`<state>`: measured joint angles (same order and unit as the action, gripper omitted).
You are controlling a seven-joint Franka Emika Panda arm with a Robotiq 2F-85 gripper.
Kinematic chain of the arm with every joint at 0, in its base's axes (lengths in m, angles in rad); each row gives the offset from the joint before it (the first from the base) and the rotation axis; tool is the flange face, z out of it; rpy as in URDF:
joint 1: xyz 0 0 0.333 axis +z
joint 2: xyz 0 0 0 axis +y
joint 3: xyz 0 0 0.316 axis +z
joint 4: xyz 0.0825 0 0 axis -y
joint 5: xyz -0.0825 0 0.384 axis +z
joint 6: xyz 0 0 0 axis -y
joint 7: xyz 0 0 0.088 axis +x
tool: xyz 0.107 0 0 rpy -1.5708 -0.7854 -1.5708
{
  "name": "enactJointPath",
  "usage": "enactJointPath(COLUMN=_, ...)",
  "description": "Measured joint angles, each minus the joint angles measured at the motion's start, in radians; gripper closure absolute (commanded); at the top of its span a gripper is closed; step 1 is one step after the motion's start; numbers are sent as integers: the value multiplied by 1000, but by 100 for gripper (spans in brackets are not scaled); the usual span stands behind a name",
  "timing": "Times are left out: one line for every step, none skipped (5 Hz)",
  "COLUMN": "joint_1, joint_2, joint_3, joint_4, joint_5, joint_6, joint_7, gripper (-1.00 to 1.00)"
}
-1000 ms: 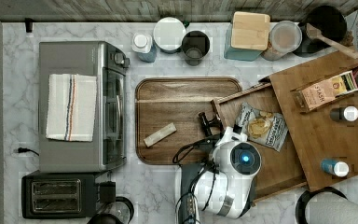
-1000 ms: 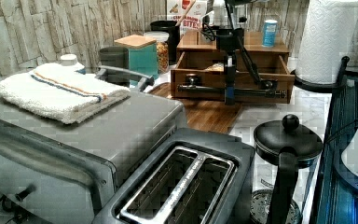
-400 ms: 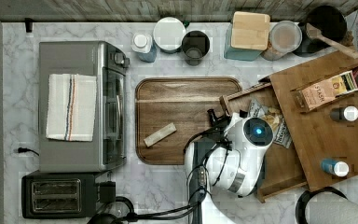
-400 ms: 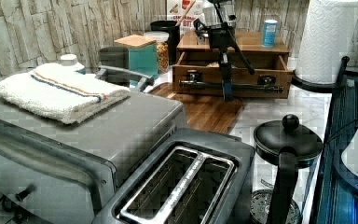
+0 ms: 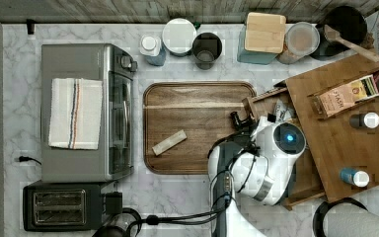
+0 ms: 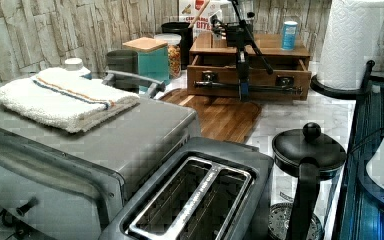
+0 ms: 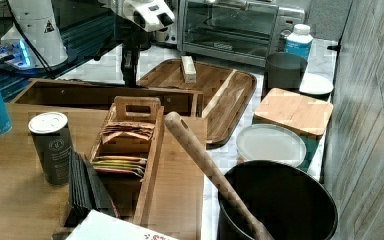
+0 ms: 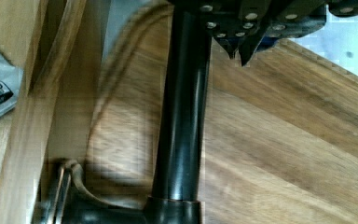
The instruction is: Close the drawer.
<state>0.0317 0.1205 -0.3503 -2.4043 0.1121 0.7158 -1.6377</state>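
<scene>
Top view: box (image 5: 346,96) on cabinet reads "STASH".

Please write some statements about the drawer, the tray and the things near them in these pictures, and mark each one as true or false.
1. The drawer is fully shut. False: part of it sticks out from under the bamboo top panel.
2. A small pale wooden block lies on the walnut tray. True.
3. A folded towel lies on the toaster oven. True.
4. The paper towel roll lies on its side. False: it stands upright on its holder.
5. In the left view, the gripper is in front of the drawer's front panel with the bar handle. True.
</scene>
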Motion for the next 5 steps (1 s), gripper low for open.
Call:
enactJointPath(joint_1=-46, joint_2=24, joint_3=-6, joint_4=6, joint_5=0, joint_6=112, joint_7=-87, gripper=100)
enactJointPath(joint_1=-78, joint_2=63, joint_3=-26, joint_4=45, joint_5=-117, joint_6=171, joint_7=-95, gripper=100)
enactJointPath(joint_1=-85, joint_2=101, joint_3=-41, joint_4=100, joint_5=-185, joint_6=171, joint_7=6, gripper=100)
enactJointPath(joint_1=-74, joint_2=113, joint_3=-41, joint_4=102, joint_5=-204, joint_6=184, joint_7=115, gripper=100)
enactJointPath(joint_1=-73, joint_2=113, joint_3=-41, joint_4=100, joint_5=-207, joint_6=184, joint_7=122, gripper=100)
